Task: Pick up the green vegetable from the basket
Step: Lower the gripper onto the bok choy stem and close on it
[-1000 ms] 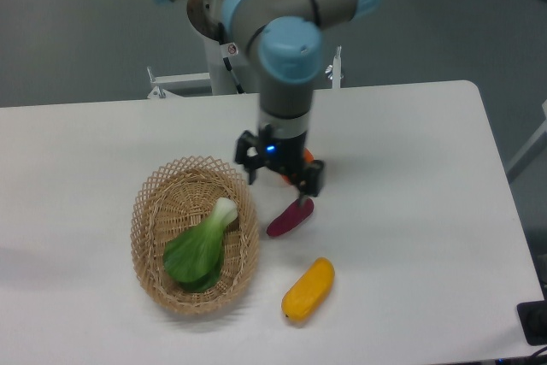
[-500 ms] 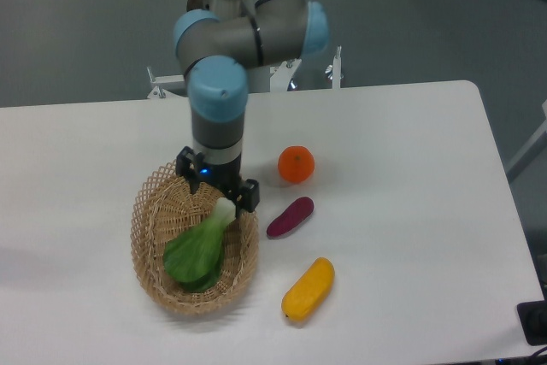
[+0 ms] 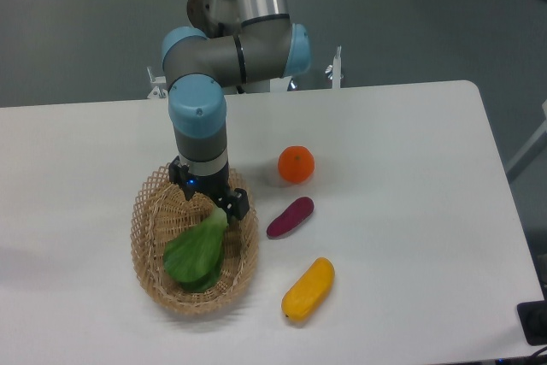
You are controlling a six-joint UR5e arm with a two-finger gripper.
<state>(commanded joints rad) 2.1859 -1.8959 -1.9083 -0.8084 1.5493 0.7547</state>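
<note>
Since half a second earlier the arm had swung a little further left and lower, so the claw [image 3: 211,198] now sat over the stem end of the vegetable [image 3: 197,250], with the white stem still showing between its fingers. From this view the claw's opening could be made out: its two fingers stood wide apart, and they did not grip the stem. It hung inside the upper right part of the basket [image 3: 150,230], close to the rim there.

The vegetable lay in the basket, its dark leaves spread toward the lower left, its narrow end pointing up to the claw. The basket's right rim stood just beside the purple vegetable [image 3: 290,216], leaving little room on that side. An orange [image 3: 296,164] sat above it, apart from the arm, and a yellow vegetable [image 3: 308,290] lay below, near the basket's lower right edge.

To the left of the basket the white surface [image 3: 410,211] ran wide and bare, and wide again to the right past the produce, up to its rounded far corner. Beyond lay grey floor [image 3: 444,14] and the arm's white mount [image 3: 162,83].
</note>
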